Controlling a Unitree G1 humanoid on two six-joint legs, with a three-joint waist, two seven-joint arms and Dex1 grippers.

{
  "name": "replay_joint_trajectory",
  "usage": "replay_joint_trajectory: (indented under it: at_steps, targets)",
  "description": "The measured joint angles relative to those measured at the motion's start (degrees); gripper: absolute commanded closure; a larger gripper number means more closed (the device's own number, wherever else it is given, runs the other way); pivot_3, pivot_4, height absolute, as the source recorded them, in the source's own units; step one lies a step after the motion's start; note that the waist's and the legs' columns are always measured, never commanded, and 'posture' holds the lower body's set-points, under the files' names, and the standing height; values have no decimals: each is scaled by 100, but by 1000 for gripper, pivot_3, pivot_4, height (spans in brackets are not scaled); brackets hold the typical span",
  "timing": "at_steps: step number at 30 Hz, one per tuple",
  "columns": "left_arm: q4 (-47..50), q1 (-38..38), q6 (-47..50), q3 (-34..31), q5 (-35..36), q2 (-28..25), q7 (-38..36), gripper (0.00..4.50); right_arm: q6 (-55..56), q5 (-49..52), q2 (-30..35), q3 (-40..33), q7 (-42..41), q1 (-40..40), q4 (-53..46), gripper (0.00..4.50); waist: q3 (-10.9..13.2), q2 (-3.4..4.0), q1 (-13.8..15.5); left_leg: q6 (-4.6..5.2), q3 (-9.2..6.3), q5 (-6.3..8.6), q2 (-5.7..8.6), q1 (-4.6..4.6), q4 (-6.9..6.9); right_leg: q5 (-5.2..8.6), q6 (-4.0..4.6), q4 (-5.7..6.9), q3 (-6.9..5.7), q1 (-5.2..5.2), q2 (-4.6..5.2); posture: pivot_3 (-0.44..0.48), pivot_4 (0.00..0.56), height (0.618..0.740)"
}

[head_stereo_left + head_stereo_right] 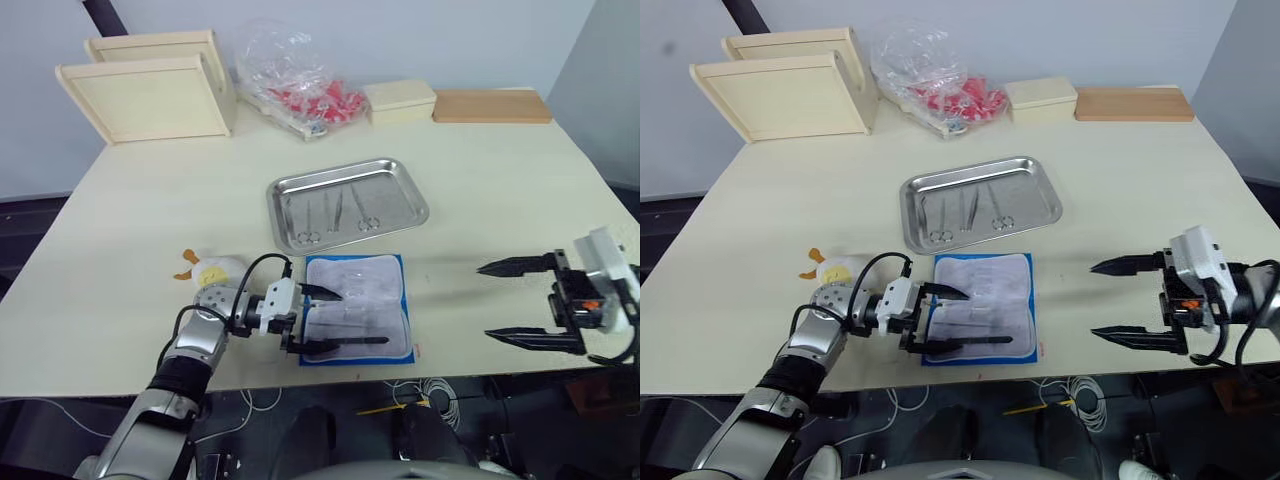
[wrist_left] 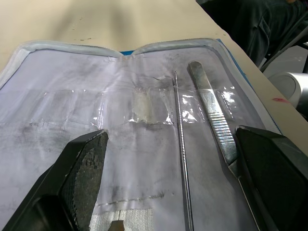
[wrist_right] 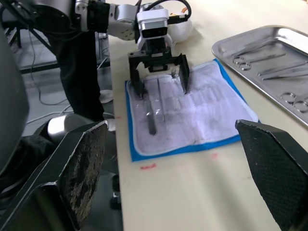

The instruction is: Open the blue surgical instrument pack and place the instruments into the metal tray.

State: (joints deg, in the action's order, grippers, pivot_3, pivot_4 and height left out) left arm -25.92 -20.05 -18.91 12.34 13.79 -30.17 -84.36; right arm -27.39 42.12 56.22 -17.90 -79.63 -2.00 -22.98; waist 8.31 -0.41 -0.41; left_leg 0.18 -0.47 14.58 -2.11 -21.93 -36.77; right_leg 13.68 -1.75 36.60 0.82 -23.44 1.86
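The blue surgical instrument pack lies unfolded near the table's front edge, pale lining up. On the lining rest two slim steel instruments: a thin probe and a flat ridged handle. My left gripper is open and low over the pack's left part, its fingers either side of these two. Behind the pack sits the metal tray, with two ring-handled instruments and a couple without rings in it. My right gripper hangs open to the right of the pack, holding nothing.
Two pale wooden trays stand at the back left. Beside them are a crinkled clear bag of red items, a pale box and a wooden board. A yellow-and-white toy lies by my left wrist.
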Motion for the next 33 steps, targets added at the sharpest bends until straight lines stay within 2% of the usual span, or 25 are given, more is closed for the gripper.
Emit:
replay_joint_trajectory:
  at_steps: [6, 10, 22, 24, 33]
  targets:
    - [-3, -8, -2, 1, 0, -1, -41, 0, -31, 11, 43, -57, 56, 42, 38, 55, 1, -2, -7, 0, 2, 0, 0, 0, 2, 0, 0, -4, 1, 0, -2, 0, 150, 740]
    - [-3, -18, -1, 3, 0, -13, -60, 0, -32, -40, -139, 197, 373, -73, -65, 55, 3, -4, -13, 0, 3, 0, 0, 0, 4, 0, 0, -5, 1, 0, -7, 0, 150, 740]
    - [4, -110, 20, 71, 13, -76, -225, 0, -100, -967, -1224, 1656, 2084, -620, -508, 55, 5, -9, -24, 0, 7, 0, 1, -1, 18, 0, 1, -8, 7, -1, -16, 0, 150, 740]
    - [20, -113, 106, 75, 39, -105, -288, 0, -185, -1309, -1498, 2124, 2521, -751, -575, 55, 5, -14, -27, 0, 7, 0, 0, -2, 19, 1, 3, -8, 7, -3, -20, 0, 150, 740]
    - [68, -141, 230, 108, 75, -211, -387, 0, 42, -2400, -1891, 3290, 2928, -1021, -148, 55, 10, -33, -47, 0, 10, 0, -4, 0, 21, 2, 5, -8, 12, -5, -32, 0, 150, 740]
